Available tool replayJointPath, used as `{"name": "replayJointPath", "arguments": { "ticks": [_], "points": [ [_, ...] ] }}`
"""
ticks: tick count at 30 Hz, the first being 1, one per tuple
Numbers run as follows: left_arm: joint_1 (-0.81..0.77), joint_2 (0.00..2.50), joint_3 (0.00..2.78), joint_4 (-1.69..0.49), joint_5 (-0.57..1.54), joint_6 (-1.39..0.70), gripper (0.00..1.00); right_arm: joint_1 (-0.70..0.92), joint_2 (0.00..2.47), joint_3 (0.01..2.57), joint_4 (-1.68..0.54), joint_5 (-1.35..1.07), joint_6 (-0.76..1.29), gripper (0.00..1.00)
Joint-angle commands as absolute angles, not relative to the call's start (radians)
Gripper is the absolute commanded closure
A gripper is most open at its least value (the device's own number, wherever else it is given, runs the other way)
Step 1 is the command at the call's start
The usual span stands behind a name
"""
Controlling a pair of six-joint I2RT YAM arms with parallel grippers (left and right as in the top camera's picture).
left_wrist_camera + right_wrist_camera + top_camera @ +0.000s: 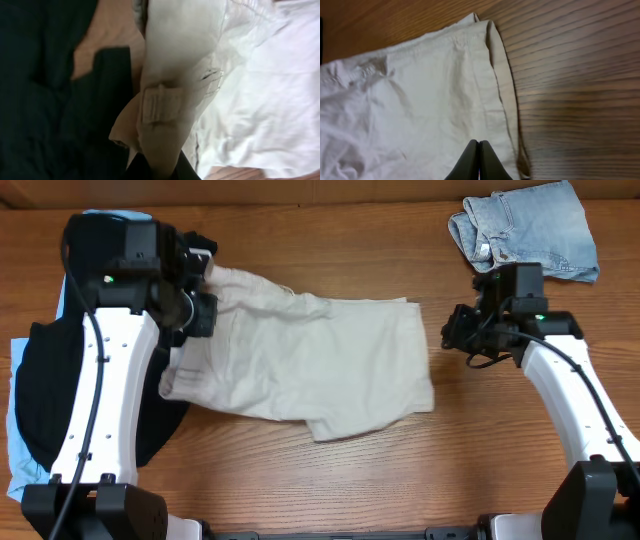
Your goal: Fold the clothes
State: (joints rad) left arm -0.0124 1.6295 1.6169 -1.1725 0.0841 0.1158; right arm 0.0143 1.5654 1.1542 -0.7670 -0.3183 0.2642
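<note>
The pale beige khaki shorts (330,360) lie spread across the middle of the table. My left gripper (200,292) is at their left end, shut on the waistband. In the left wrist view the waistband (170,75) with a belt loop (160,105) runs up from between my fingers (160,170) and is lifted. My right gripper (450,335) is just off the shorts' right edge. In the right wrist view its fingers (479,152) are pressed together with nothing between them, over the leg hem (495,85).
Faded denim shorts (530,230) lie bunched at the far right. A black garment (40,400) on a pale-blue one (15,430) lies at the left under my left arm; the black garment also shows in the left wrist view (45,100). Bare wood table (480,460).
</note>
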Motion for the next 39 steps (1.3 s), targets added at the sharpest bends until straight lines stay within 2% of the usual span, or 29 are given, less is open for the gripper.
{"name": "replayJointPath", "arguments": {
  "ticks": [1, 4, 17, 25, 39],
  "points": [
    [-0.008, 1.647, 1.720, -1.189, 0.072, 0.150, 0.96, 0.066, 1.566, 1.109, -0.738, -0.339, 0.252, 0.96],
    [-0.032, 1.674, 1.734, -1.171, 0.098, 0.149, 0.96, 0.107, 1.568, 1.086, -0.706, -0.339, 0.256, 0.96],
    [-0.211, 1.871, 1.739, -0.999, 0.116, -0.146, 0.96, 0.146, 1.609, 1.017, -0.610, -0.316, 0.310, 0.96],
    [-0.220, 1.870, 1.896, -1.020, 0.228, -0.166, 0.96, 0.146, 1.776, 1.013, -0.532, -0.347, 0.311, 0.96],
    [-0.376, 1.895, 2.000, -1.028, 0.170, -0.209, 0.96, 0.146, 1.860, 1.013, -0.513, -0.346, 0.341, 0.96]
  ]
}}
